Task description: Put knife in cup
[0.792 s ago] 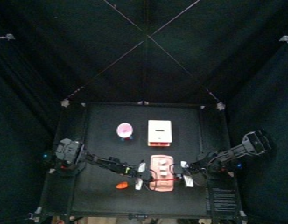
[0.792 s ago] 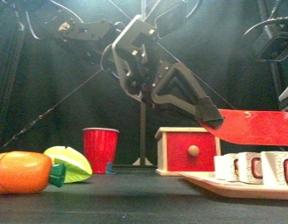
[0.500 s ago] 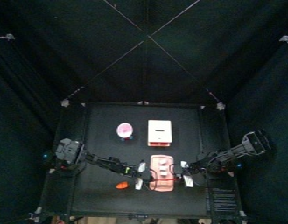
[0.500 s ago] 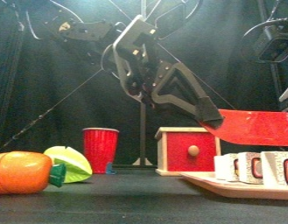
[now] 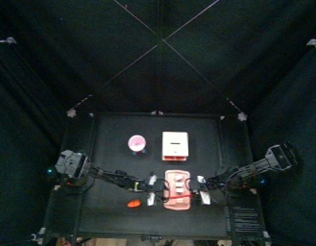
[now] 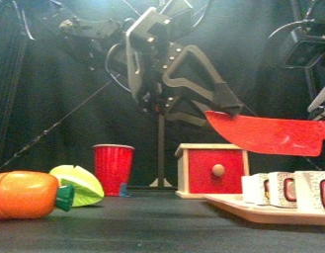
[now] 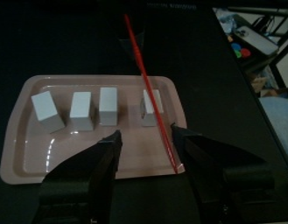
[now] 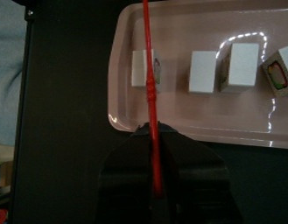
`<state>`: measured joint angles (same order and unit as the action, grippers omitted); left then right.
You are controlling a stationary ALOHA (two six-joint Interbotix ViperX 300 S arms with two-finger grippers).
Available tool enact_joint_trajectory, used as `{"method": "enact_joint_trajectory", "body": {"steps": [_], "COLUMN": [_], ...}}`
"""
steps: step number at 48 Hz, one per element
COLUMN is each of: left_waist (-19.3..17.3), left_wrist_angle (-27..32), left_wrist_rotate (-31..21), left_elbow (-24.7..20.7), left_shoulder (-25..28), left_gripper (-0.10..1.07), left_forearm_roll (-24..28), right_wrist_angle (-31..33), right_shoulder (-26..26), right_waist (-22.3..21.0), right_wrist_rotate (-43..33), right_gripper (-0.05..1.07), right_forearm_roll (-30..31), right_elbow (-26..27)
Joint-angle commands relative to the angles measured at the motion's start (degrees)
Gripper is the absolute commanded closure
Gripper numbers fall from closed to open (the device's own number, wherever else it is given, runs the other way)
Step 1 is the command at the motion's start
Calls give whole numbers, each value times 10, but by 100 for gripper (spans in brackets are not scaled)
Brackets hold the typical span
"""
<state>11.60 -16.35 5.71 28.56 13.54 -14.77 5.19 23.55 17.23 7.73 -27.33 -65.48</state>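
The right gripper [image 8: 152,140] is pinching the slender red plastic toy knife [image 6: 264,131] by its handle end, jaws nearly closed on it, and is holding it in the air above the long pink rectangular tray [image 5: 181,189]. In the front view the blade is lying roughly level, pointing across toward the left arm's side. In both wrist views the knife is showing as a thin red line running lengthwise over the tray's edge, just beside the nearest of the small white blocks [image 7: 101,105].

The left gripper [image 7: 150,149] is hanging over the same tray with its jaws spread wide and holding nothing; the knife's free end is passing between them.

The small round pink cup [image 5: 137,143] is standing upright on the black table, well apart from the tray, toward the far side and next to the white box with a red mark [image 5: 176,142]. From the tray it lies on the left arm's side, so the left arm looks nearer to it. The knife's long axis would need tipping upright before it could enter the cup's mouth.
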Motion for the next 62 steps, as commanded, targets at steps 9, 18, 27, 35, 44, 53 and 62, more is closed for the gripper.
{"method": "enact_joint_trajectory", "body": {"steps": [9, 18, 27, 35, 44, 53, 62], "left_waist": [-3, -2, -3, 1, 8, 15, 31], "left_wrist_angle": [-81, -150, -207, -230, -245, -239, -216], "left_wrist_rotate": [1, 1, 2, 2, 4, 4, 1], "left_elbow": [76, 143, 192, 236, 284, 342, 393], "left_shoulder": [-91, -140, -172, -216, -272, -329, -389], "left_gripper": [13, 13, 13, 13, 13, 13, 13], "left_forearm_roll": [-18, -52, -91, -130, -149, -150, -155], "right_wrist_angle": [-4, -4, -1, 20, 47, 163, 301], "right_shoulder": [4, 4, 3, -11, -28, -32, -55], "right_waist": [-10, -17, -23, -31, -69, -128, -192], "right_wrist_rotate": [1, 1, -2, 0, 0, 0, -2], "right_gripper": [63, 63, 63, 63, 63, 63, 63], "right_forearm_roll": [3, 3, -12, -40, -21, 13, 19], "right_elbow": [12, 19, 34, 59, 106, 185, 267]}}
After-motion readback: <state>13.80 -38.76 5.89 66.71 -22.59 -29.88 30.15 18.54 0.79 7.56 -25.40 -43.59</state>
